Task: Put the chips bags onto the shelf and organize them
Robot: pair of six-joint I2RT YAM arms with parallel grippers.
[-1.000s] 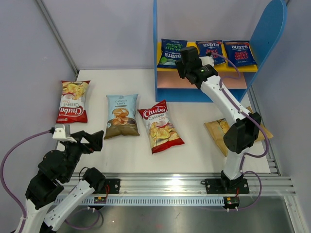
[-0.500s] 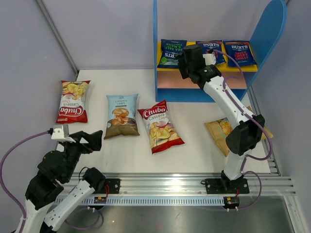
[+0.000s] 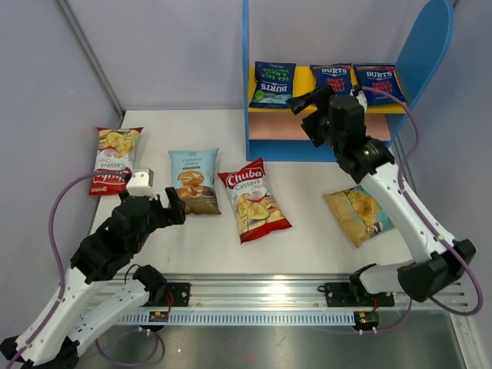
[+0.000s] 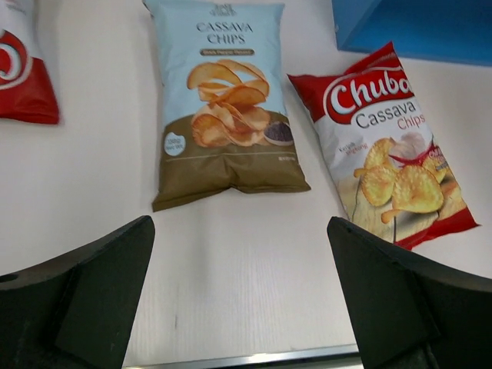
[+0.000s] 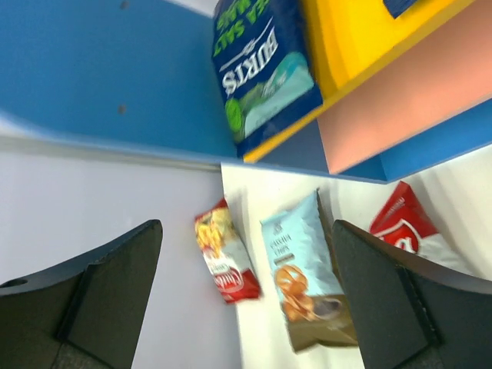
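Looks about halfway: three blue bags [image 3: 274,83] [image 3: 334,74] [image 3: 378,82] up on the shelf [image 3: 419,69] at upper right, five loose bags [image 3: 115,160] [image 3: 192,183] [image 3: 254,200] [image 3: 360,215] left on the table [image 3: 307,192], left gripper [image 4: 238,257] and right gripper [image 5: 246,261] both empty, jaws apart.

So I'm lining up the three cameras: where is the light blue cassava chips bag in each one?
Top external: cassava bag left of centre.
Left wrist: bag in the upper middle.
Right wrist: bag at bottom centre.
Shared landmark: the red Chuba bag lying between it and the shelf.
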